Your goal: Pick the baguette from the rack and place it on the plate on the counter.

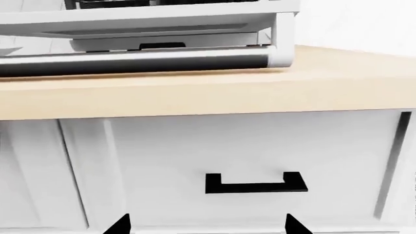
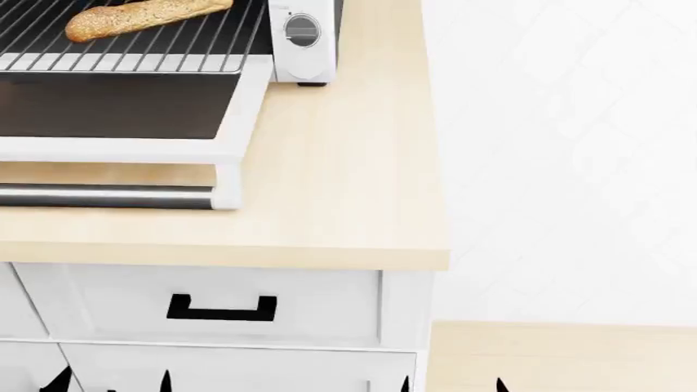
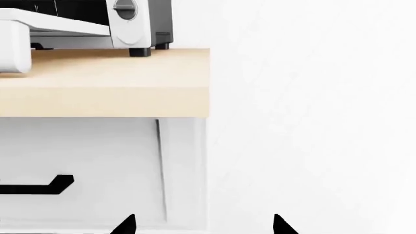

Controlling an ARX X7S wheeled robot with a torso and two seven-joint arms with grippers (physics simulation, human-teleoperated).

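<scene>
The golden-brown baguette (image 2: 142, 17) lies on the silver wire rack (image 2: 120, 51), pulled out of a white toaster oven (image 2: 303, 37) at the head view's top left. The beige counter (image 2: 338, 180) carries the oven. The plate is out of view. My left gripper (image 2: 109, 382) and right gripper (image 2: 452, 384) show only as black fingertips at the bottom edge, low in front of the drawers, far below the baguette. Both are open and empty; the left wrist view (image 1: 206, 225) and the right wrist view (image 3: 202, 225) show the tips wide apart.
The oven's dark glass door (image 2: 109, 106) hangs open over the counter, with a steel handle bar (image 2: 109, 196) at its front. White drawers with black handles (image 2: 221, 309) sit below. The counter ends at the right (image 2: 436, 204), with white wall beyond.
</scene>
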